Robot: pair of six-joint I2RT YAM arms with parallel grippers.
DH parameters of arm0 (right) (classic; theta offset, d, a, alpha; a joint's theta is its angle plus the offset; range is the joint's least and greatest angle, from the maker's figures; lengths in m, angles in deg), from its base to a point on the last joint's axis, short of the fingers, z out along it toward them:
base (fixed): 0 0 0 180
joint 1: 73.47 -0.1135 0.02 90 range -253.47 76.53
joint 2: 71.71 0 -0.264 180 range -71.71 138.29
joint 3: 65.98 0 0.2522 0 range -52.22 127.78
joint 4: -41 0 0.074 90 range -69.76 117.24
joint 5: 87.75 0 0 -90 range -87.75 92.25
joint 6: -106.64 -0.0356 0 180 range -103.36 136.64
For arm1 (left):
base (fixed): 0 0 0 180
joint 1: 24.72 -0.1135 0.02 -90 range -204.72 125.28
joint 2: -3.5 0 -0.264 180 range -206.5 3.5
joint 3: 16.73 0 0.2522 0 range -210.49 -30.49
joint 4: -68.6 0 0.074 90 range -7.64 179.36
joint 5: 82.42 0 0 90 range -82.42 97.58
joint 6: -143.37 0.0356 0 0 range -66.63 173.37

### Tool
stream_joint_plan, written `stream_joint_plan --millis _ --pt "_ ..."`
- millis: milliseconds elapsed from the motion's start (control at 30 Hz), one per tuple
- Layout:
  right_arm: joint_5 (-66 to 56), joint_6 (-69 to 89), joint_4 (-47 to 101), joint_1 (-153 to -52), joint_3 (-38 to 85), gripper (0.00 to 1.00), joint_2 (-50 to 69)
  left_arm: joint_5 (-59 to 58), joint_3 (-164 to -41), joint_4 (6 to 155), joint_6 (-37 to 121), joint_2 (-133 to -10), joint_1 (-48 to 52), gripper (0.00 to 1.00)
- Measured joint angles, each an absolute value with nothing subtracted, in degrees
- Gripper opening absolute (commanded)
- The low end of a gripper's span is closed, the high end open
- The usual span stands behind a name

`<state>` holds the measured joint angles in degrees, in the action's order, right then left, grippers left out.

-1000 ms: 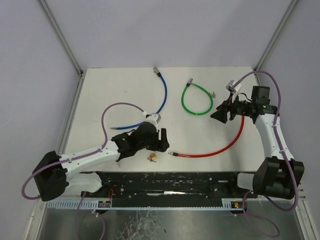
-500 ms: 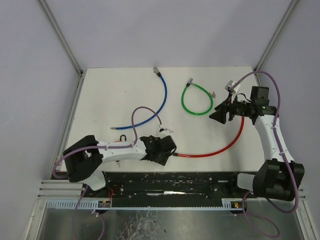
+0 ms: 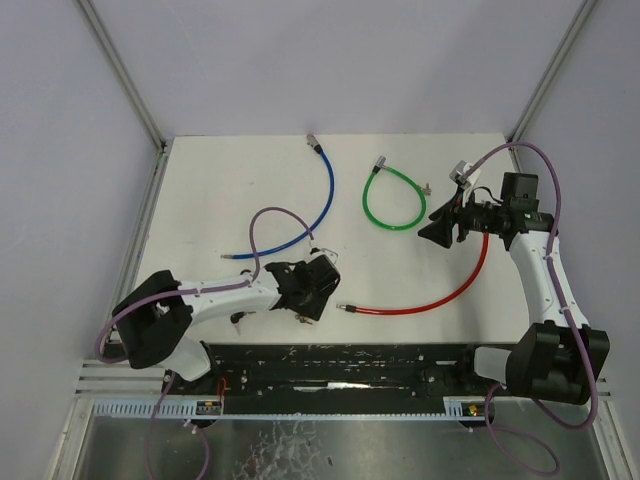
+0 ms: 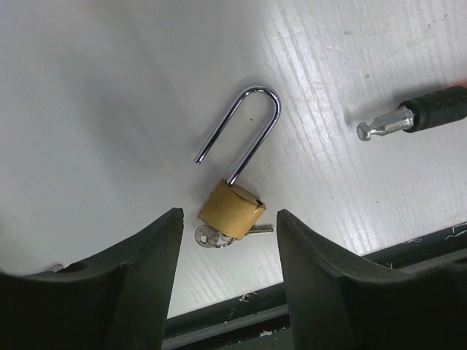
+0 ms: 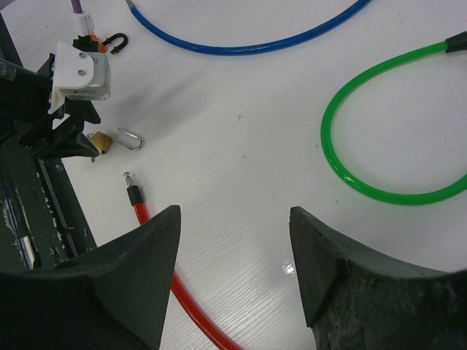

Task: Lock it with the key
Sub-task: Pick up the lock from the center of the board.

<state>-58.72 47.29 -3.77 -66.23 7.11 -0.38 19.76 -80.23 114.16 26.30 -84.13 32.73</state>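
White table [image 3: 240, 190], open brass padlock [image 4: 232, 209] with key [image 4: 211, 236], red cable [image 3: 440, 301], green cable loop [image 5: 326, 146], blue cable [image 5: 241, 52]

Was a robotics lab test cell: white table [image 3: 230, 190] boxed by plain grey panels [image 3: 300, 60] w/ alu. frame posts [image 3: 120, 70], two arms [image 3: 540, 275] bolted at near edge, coloured cables [image 3: 328, 195] laid out.

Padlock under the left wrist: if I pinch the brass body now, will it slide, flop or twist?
The padlock looks small and metal, so it is probably dense, and it may skate on the glossy table. Its open shackle likely swings when lifted. The key sticking out at its base could rock the body when pinched.
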Motion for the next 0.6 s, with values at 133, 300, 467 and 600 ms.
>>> stream_joint_plan --millis 133,300,467,600 --pt "-58.72 47.29 -3.77 -66.25 7.09 0.67 -0.43 17.58 -79.16 113.72 26.91 -82.84 31.99 0.53" --pt "-58.77 47.25 -3.74 -66.25 7.05 0.67 -0.84 15.33 -77.87 113.59 27.65 -82.58 31.26 0.53" --pt "-58.81 47.25 -3.74 -66.25 6.94 0.67 -0.91 13.91 -77.21 112.89 28.35 -82.58 30.11 0.53" --pt "-58.81 47.25 -3.74 -66.25 6.92 0.67 -0.91 13.71 -77.19 112.17 29.09 -82.82 28.95 0.53"
